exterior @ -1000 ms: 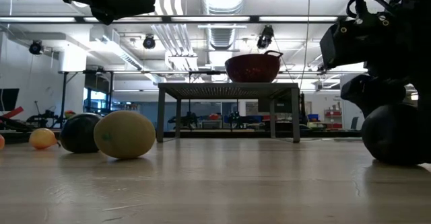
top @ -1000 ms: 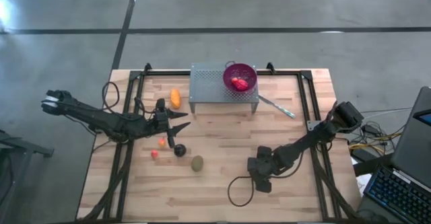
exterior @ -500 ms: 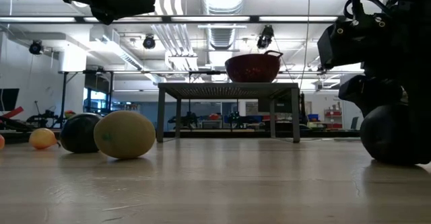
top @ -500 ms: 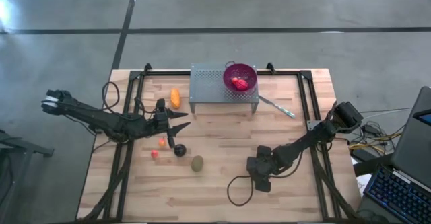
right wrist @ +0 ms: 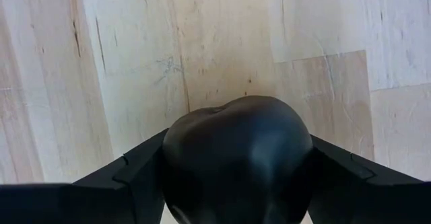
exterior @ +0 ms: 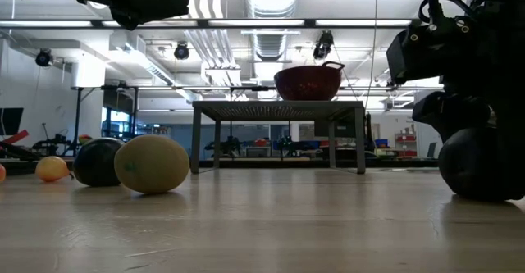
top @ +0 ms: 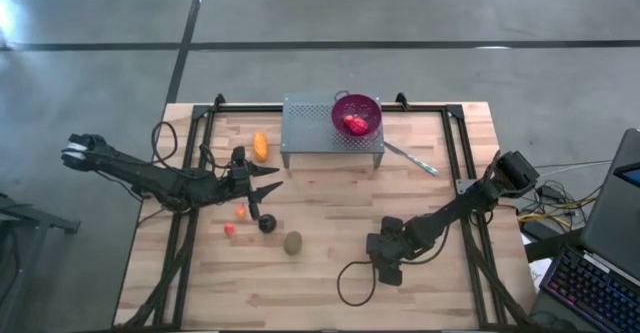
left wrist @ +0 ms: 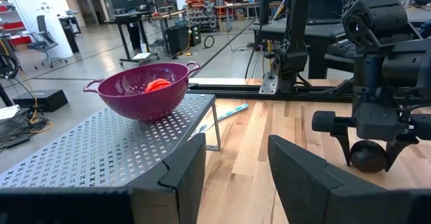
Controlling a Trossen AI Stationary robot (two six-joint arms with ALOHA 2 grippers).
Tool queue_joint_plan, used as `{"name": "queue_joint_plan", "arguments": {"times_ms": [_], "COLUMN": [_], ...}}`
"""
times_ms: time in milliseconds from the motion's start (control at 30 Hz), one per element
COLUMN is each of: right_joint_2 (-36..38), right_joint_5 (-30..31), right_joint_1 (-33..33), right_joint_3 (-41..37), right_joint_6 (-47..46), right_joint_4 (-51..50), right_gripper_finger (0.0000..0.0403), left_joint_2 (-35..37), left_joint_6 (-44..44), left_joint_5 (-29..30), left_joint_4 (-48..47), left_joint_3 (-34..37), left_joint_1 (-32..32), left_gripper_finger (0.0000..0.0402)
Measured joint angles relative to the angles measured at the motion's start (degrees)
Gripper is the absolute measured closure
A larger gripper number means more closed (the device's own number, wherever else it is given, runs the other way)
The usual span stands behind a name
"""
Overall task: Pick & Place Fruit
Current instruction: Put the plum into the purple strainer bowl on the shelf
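**Right jaws grasp a near-black fruit on the surface**

On the perforated metal stand [top: 333,123] sits the purple colander [top: 357,114], holding red fruit [top: 354,125]. In front of the stand, the right gripper [top: 385,263] reaches down, its jaws clasping a near-black round fruit [right wrist: 236,157] that rests on the wooden surface [top: 330,273]. Left of the stand, the left gripper [top: 268,179] hovers level, jaws parted and empty.

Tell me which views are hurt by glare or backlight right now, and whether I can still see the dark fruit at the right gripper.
Low view: bright ceiling lights behind; the right gripper and dark fruit read as one silhouette. High view: glare only at the floor's far left edge, table evenly lit. Right wrist view: even light, fruit between the fingers, close and soft.
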State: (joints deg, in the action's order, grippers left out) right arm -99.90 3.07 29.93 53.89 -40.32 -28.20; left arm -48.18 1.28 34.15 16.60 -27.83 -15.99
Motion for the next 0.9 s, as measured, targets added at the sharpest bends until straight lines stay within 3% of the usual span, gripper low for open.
{"name": "queue_joint_plan", "arguments": {"times_ms": [900], "right_joint_2": [0.0], "right_joint_5": [-0.1], "right_joint_1": [0.0], "right_joint_3": [0.0], "right_joint_6": [0.2], "right_joint_4": [-0.1], "right_gripper_finger": [0.0140], "left_joint_2": [0.0], "left_joint_6": [0.0], "left_joint_5": [0.0], "left_joint_4": [0.0], "left_joint_3": [0.0], "left_joint_1": [0.0], "left_gripper_finger": [0.0234]}}
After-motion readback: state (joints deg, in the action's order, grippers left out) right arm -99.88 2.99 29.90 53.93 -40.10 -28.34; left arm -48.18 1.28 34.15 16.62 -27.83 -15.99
